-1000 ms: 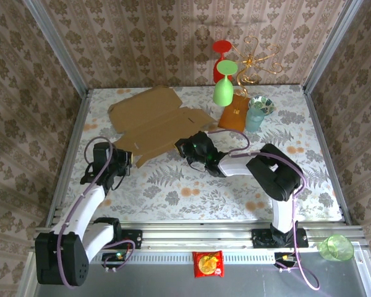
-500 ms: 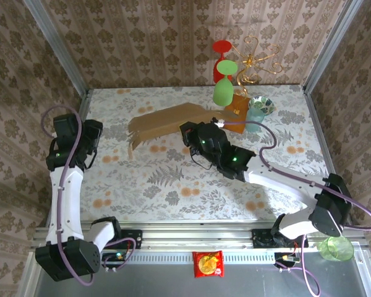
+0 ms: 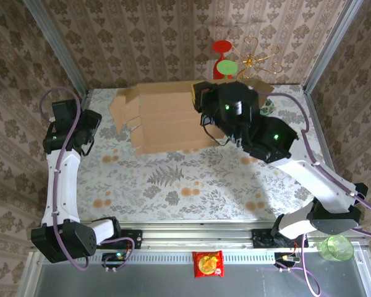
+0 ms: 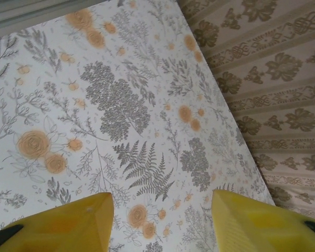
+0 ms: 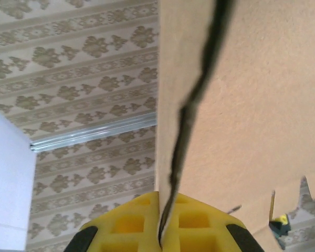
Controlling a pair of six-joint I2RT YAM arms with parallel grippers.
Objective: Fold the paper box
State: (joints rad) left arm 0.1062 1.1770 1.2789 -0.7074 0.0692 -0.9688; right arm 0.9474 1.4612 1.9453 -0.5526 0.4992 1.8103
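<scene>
The paper box [image 3: 164, 124] is a flat tan cardboard sheet with flaps, lifted off the table and hanging tilted over the back middle. My right gripper [image 3: 200, 104] holds it by its top edge. In the right wrist view the yellow fingers [image 5: 131, 223] are shut on the thin cardboard edge [image 5: 170, 173], and the sheet's broad face [image 5: 252, 121] fills the right side. My left gripper [image 4: 163, 220] hovers open above the floral table [image 4: 115, 105] at the far left, with nothing between its yellow fingertips [image 4: 73, 220]. It is apart from the box.
A green goblet [image 3: 227, 65], a red goblet [image 3: 221, 46] and a gold wire stand [image 3: 260, 62] stand at the back right, close behind the right arm. A green cup [image 3: 336, 247] and a snack packet [image 3: 208, 263] lie off the table at the front.
The right gripper has raised the cardboard from lying on the table to hanging high at the back. The left arm lifted away to the far left and its gripper opened.
</scene>
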